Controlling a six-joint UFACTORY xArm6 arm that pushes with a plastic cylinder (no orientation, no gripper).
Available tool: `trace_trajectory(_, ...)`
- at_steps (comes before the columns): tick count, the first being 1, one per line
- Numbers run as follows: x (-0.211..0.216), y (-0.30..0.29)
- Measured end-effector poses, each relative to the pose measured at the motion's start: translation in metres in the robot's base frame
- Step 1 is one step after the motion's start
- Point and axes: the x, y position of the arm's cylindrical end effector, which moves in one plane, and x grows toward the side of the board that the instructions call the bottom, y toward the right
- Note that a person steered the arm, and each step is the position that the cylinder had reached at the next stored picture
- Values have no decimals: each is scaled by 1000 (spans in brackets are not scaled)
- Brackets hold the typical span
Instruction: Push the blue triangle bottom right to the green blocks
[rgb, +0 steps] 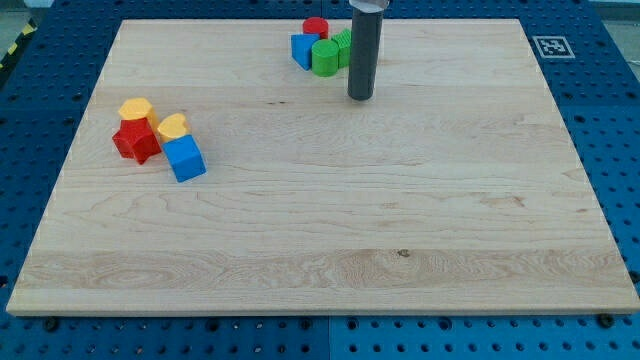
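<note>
The blue triangle (303, 49) lies near the view's top, left of centre. It touches the left side of a green round block (325, 58). A second green block (343, 46) sits right behind that one, partly hidden by the rod. A red cylinder (316, 28) stands just above the group. My tip (360, 97) rests on the board below and right of the green blocks, a short way from them and touching no block.
At the view's left sits another cluster: a red star-shaped block (136, 141), two yellow blocks (135, 108) (172, 127) and a blue cube (185, 158). The wooden board (400, 220) lies on a blue perforated table. A marker tag (549, 46) is at the board's top right.
</note>
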Motion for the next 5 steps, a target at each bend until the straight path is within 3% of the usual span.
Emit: trace_trajectory(5, -2, -51)
